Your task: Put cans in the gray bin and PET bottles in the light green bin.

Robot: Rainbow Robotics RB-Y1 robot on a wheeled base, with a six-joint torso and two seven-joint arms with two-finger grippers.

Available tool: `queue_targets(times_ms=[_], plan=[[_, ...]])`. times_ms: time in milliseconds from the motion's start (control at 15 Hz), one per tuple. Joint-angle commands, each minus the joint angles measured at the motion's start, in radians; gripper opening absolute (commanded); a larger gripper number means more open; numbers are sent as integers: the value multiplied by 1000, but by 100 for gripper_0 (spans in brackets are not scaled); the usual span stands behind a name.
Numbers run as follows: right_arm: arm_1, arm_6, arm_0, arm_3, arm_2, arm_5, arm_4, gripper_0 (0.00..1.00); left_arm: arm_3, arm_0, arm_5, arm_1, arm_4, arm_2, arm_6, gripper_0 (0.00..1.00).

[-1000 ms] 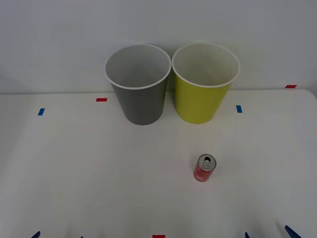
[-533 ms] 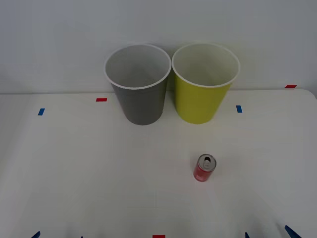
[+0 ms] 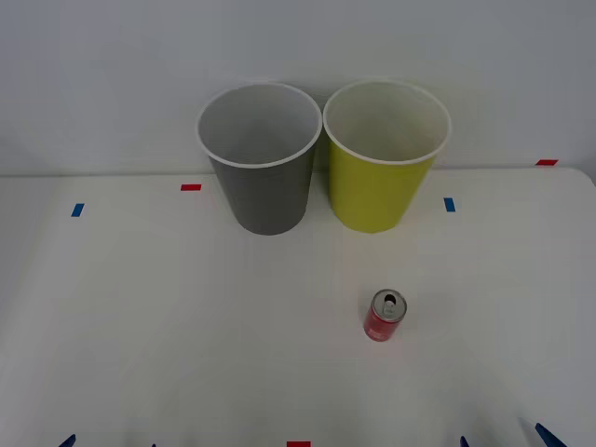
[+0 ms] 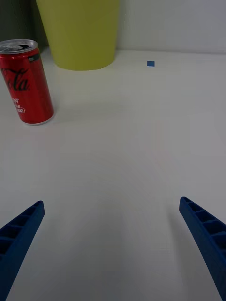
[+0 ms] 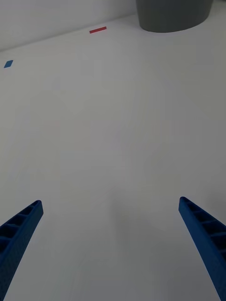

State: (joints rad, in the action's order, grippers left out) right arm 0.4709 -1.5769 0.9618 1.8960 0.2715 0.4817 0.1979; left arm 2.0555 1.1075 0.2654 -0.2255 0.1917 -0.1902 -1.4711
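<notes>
Both grippers sit low at the near edge of the table point(image 3: 140, 326), each with its blue ribbed fingers spread wide and nothing between them. Ahead of the right gripper point(image 4: 113, 244) and off toward the robot's left stands the red can point(image 4: 26, 81), upright on the white surface, silver top and pull-tab opening facing up, well apart from the fingertips point(image 4: 21, 225). In the front view that can point(image 3: 384, 315) is forward of the right gripper point(image 3: 503, 440), whose blue tips just poke in at the bottom edge.

Beyond the can, farther from the right gripper, rises the light green bin point(image 3: 384, 158), upright, its white rim and pale inside showing; from the right wrist its yellow-green wall point(image 4: 80, 33) stands just behind the can without touching it. Just beside it, toward the robot's left, stands the gray bin point(image 3: 261, 158), same shape, rims nearly meeting.

Well ahead of the left gripper point(image 5: 110, 244) is the gray bin's base point(image 5: 174, 14), off toward the robot's right. A red tape mark point(image 5: 98, 30) and a blue tape mark point(image 5: 8, 64) lie on the table, also far ahead of the left gripper. In the front view the left gripper point(image 3: 107, 441) shows as blue tips at the bottom edge.
</notes>
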Motion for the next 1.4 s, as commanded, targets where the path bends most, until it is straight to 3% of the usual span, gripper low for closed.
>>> queue_targets(times_ms=[67,667,800,1000,1400], plan=[[0,0,0,0,0,0,0,100,0,0,0,0,0,0,0,100],[-18,0,-2,-37,8,-12,-2,100,0,0,0,0,0,0,0,100],[-32,-2,5,-48,3,46,-6,100,0,0,0,0,0,0,0,100],[-20,-5,9,-41,12,107,-9,100,0,0,0,0,0,0,0,100],[52,-28,-115,-41,135,160,-9,100,0,0,0,0,0,0,0,100]])
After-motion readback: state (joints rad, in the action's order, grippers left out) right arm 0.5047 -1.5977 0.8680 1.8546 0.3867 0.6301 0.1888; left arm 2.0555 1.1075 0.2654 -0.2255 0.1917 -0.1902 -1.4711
